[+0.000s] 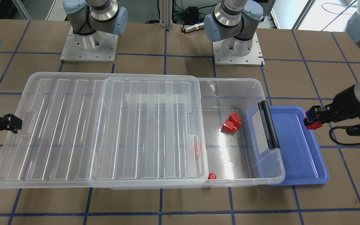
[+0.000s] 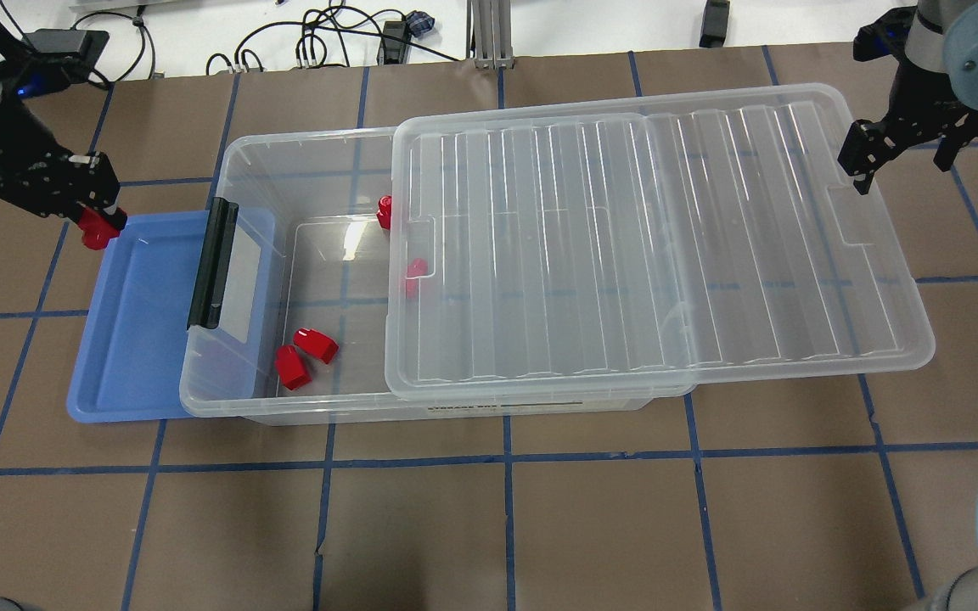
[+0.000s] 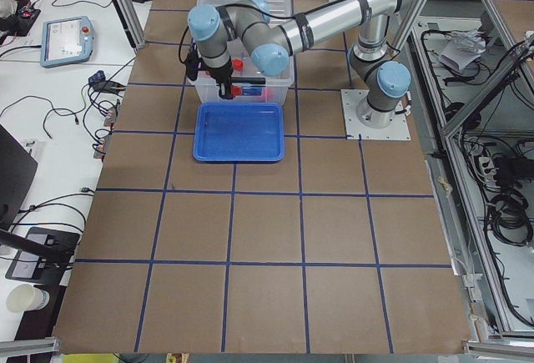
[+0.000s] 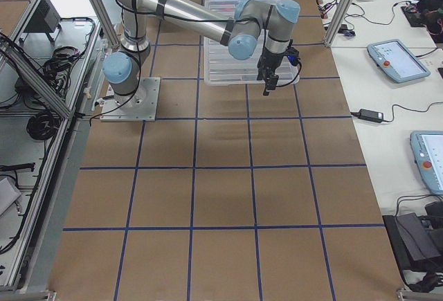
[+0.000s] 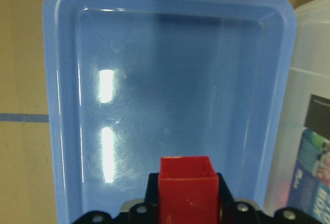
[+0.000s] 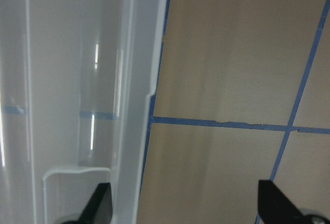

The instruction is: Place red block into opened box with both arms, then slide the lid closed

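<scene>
My left gripper (image 2: 98, 222) is shut on a red block (image 2: 96, 231) and hovers over the far left corner of the blue tray. In the left wrist view the block (image 5: 185, 175) sits between the black fingers. The clear box (image 2: 285, 170) stands open at its left end. Its ribbed lid (image 2: 650, 246) is slid off to the right and overhangs the box. Several red blocks lie inside, two of them together (image 2: 302, 355) near the front wall. My right gripper (image 2: 901, 170) stands open at the lid's right short end, with one finger (image 6: 100, 206) over the lid's rim.
A shallow blue tray (image 2: 128, 339) lies partly under the box's left end, beneath the black latch bar (image 2: 213, 263). Both arm bases (image 1: 89, 43) stand in front of the box. Brown table with blue tape lines surrounds everything.
</scene>
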Available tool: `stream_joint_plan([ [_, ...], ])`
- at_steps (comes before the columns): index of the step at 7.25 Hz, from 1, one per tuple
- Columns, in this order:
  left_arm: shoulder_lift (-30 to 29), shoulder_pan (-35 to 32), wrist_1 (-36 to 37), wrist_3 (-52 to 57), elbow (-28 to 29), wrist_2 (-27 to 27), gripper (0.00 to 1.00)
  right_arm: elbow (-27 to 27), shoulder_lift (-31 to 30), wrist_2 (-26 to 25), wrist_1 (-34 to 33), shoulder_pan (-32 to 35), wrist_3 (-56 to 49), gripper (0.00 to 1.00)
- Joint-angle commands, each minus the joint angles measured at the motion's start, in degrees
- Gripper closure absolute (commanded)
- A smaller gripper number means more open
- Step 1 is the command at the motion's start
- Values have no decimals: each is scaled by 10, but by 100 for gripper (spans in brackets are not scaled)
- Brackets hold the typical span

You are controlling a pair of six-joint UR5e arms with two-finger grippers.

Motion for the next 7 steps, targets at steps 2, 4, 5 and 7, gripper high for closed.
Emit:
stream_joint_plan([
  [2,19,-145,-33,-150,8,3,90,-9,-27,6,17,2,27,0],
  [4,14,-190,27,-166,-40,3,90,-8,-60,35,43,3,46,0],
  [5,8,-196,81,-166,-75,3,90,-8,-71,35,56,3,46,0],
  [7,3,-197,227,-164,-149,3,90,-11,-80,37,86,5,47,0],
])
